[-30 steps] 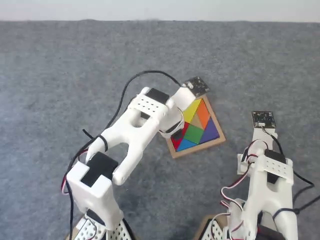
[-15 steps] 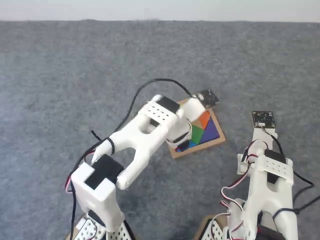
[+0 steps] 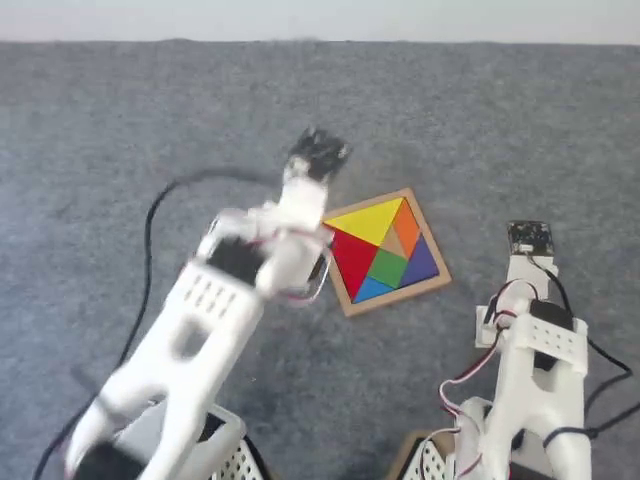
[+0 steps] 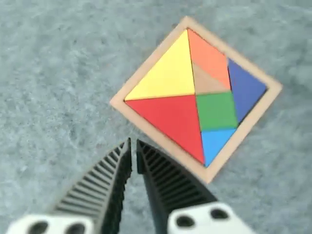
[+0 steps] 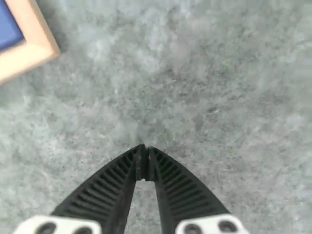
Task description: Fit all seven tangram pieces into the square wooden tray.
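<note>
Hidden or cut off:
- In the high view the left arm (image 3: 215,310) crosses the far-left corner of the square wooden tray (image 3: 400,296), covering that bit of rim and the edge of the red triangle (image 3: 352,258).
- The arm's fingers can't be made out under its wrist in that view.
- The right arm (image 3: 535,345) is cut off at the bottom edge, its fingers hidden below its own wrist.
- The right wrist view catches just one tray corner (image 5: 30,48) with a sliver of the dark blue piece (image 5: 7,29).

Fingers:
- The left gripper (image 4: 132,144) is narrow, a thin slit between the tips, and holds nothing. It hangs over bare surface just off the tray rim (image 4: 152,62) on the red triangle's (image 4: 173,119) side.
- The right gripper (image 5: 145,149) has its tips pressed together, empty, over bare surface beside the tray's corner.

The tray sits on the grey surface (image 3: 120,120) between the two arms, turned like a diamond. All seven pieces lie flat inside it:
- yellow triangle (image 4: 165,75)
- red triangle
- orange piece (image 4: 209,53)
- tan triangle (image 4: 207,83)
- green square (image 4: 215,111)
- dark blue piece (image 4: 246,87)
- light blue triangle (image 4: 216,141)

Around:
- A black cable (image 3: 150,225) loops off the left arm.
- The white perforated base (image 3: 235,462) is at the bottom.
- A pale wall strip (image 3: 300,20) runs along the top.
</note>
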